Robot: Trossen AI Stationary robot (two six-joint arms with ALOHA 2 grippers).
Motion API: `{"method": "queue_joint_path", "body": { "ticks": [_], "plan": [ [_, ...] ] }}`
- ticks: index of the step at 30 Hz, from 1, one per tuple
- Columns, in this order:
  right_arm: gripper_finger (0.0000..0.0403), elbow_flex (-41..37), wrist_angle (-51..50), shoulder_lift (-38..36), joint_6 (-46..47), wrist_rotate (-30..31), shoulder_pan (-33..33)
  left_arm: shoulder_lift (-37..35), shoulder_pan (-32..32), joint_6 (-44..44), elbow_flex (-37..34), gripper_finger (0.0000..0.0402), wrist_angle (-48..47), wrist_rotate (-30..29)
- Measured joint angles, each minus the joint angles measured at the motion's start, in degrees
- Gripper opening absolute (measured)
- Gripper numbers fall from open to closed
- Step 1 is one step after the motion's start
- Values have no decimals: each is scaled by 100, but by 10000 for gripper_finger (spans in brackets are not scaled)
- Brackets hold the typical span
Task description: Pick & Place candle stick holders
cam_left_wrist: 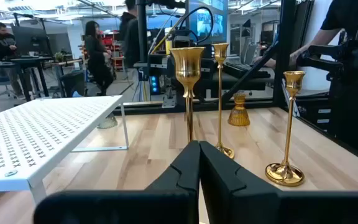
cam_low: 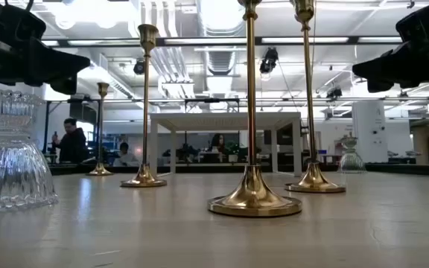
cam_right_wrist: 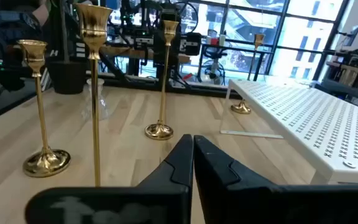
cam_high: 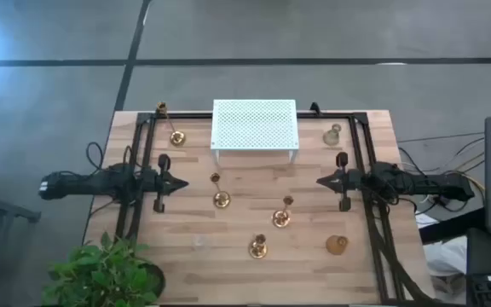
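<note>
Several brass candle stick holders stand upright on their round bases on the wooden table: one at the far left [cam_high: 177, 136], one left of centre [cam_high: 221, 199], and two nearer the front [cam_high: 281, 217] [cam_high: 257, 248]. A squat amber holder [cam_high: 337, 245] stands at the near right. One clear glass holder [cam_high: 332, 135] stands at the far right and another [cam_low: 10, 156] at the near left. My left gripper [cam_high: 183, 182] is shut and empty, level, just left of the centre-left holder [cam_left_wrist: 188, 68]. My right gripper [cam_high: 319, 180] is shut and empty, facing it from the right [cam_right_wrist: 192, 144].
A white perforated rack [cam_high: 254, 124] stands on thin legs at the far middle of the table. A potted plant [cam_high: 105, 273] sits at the near left corner. Black frame rails [cam_high: 361, 170] run along both sides. People show in the room beyond the table.
</note>
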Motion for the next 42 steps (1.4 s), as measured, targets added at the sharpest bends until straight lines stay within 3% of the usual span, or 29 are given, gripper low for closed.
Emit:
{"method": "queue_joint_path", "body": {
  "ticks": [39, 42],
  "plan": [
    [9, 0, 5, 0, 36, 0, 2, 0, 2, 0, 0, 14, 0, 0],
    [9, -9, 543, 31, 311, 2, 0, 0, 1, 2, 0, 14, 0, -1]
  ]
}}
